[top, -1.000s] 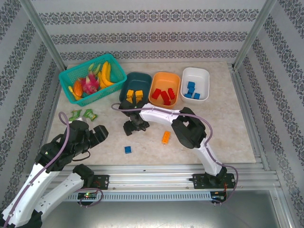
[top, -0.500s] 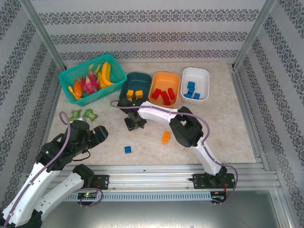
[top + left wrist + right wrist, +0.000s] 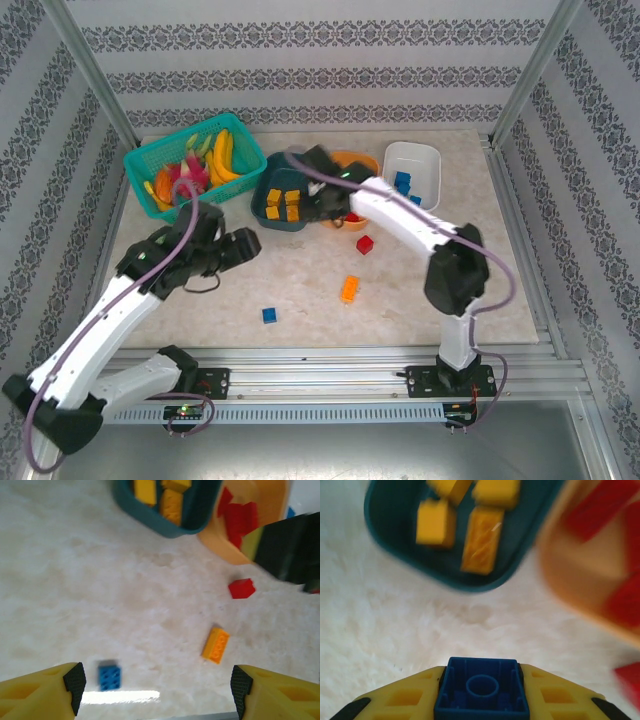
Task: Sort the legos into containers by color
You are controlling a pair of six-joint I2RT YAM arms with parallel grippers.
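Only the right wrist view shows the right gripper [image 3: 481,700] clamped on one small blue studded plastic brick [image 3: 481,682] at bottom centre. At upper left is the dark teal rounded plastic tub [image 3: 390,510], holding four yellow bricks [image 3: 482,540]. The left wrist view shows the left gripper [image 3: 157,687] spread wide and empty. Three loose bricks lie on the table: one blue loose brick [image 3: 109,676], one orange brick [image 3: 215,644] and one red brick [image 3: 242,588].

3 bricks lie loose on the table [image 3: 480,260]: red brick [image 3: 365,244], orange brick [image 3: 349,289], blue brick [image 3: 270,315]. The right gripper [image 3: 324,207] hangs between the teal tub [image 3: 263,192] and orange tub [image 3: 368,160].
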